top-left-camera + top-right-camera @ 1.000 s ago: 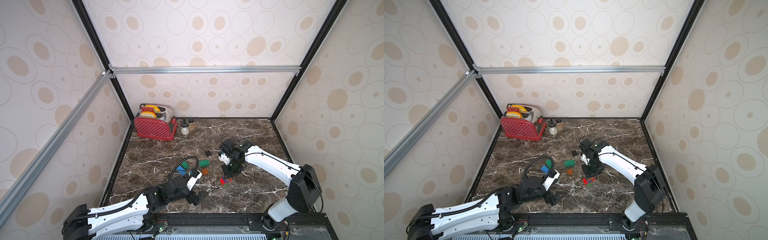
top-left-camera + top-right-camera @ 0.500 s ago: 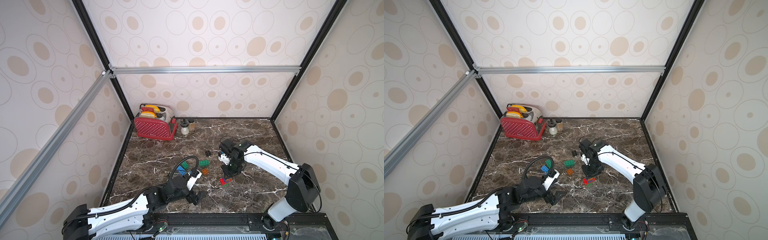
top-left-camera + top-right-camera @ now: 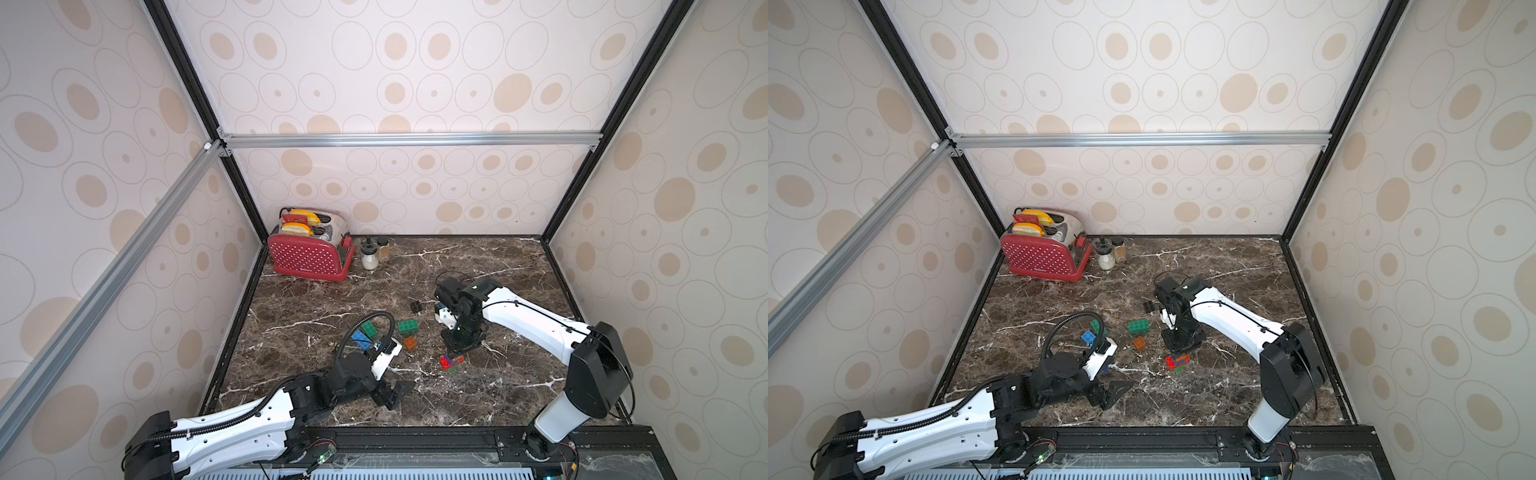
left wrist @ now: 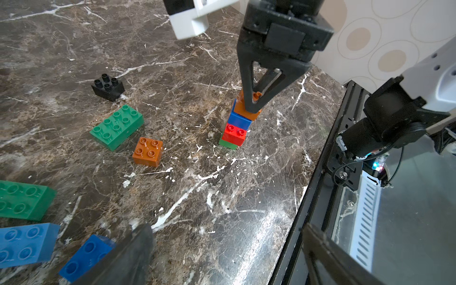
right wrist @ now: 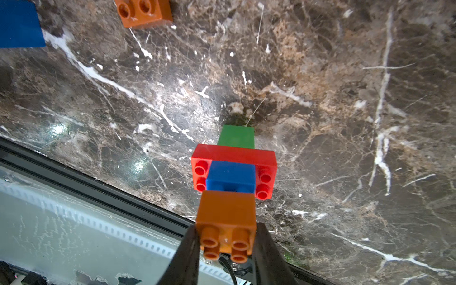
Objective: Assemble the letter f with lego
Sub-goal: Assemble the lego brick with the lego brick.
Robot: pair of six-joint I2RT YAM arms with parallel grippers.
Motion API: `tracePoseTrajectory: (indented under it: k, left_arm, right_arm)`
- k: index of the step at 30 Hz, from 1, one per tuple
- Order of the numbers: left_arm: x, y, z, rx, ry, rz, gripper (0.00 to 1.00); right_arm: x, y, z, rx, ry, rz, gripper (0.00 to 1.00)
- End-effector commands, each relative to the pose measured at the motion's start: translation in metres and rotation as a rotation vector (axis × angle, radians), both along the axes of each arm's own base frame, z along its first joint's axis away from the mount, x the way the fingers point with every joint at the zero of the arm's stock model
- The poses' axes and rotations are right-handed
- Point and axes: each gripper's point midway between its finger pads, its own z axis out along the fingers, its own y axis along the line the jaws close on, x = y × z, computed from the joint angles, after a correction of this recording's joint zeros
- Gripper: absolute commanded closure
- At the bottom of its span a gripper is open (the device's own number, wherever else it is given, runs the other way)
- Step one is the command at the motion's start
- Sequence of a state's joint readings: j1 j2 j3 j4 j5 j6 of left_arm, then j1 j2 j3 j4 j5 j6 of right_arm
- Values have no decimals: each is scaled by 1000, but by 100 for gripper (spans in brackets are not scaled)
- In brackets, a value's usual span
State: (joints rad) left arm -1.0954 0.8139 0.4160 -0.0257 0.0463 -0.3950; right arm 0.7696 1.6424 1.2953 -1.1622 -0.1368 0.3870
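A stack of lego [image 3: 452, 362] [image 3: 1177, 362] stands on the marble table: green at the base, then a red oblong brick [image 5: 234, 154], a blue one [image 5: 230, 176] and an orange square brick [image 5: 227, 214] on top. My right gripper [image 5: 225, 244] [image 4: 253, 106] comes down from above and is shut on that orange brick. Loose lego lies to the left: a black brick [image 4: 107, 87], a green oblong [image 4: 117, 127], an orange square [image 4: 148, 151], another green [image 4: 23, 202] and two blue ones [image 4: 24, 244]. My left gripper [image 3: 397, 392] [image 4: 227, 256] hovers open and empty near the table's front edge.
A red dotted toaster [image 3: 307, 253] and two small jars [image 3: 369, 255] stand at the back left corner. A black rail [image 3: 415, 432] runs along the front edge. Patterned walls close in the table on three sides.
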Motion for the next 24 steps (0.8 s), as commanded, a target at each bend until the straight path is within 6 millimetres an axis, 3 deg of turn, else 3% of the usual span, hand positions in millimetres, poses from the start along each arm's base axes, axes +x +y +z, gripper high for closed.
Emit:
tracePoseTrajectory:
  k: [1,24]
  left_arm:
    - [0,-3,17,-27,-31,-6,4]
    - [0,1,29,-65,-54,4,3]
  right_arm:
    - [-7,-5,-31,-82,58,29,68]
    - [-9,-8,-58,-184,146,73,68]
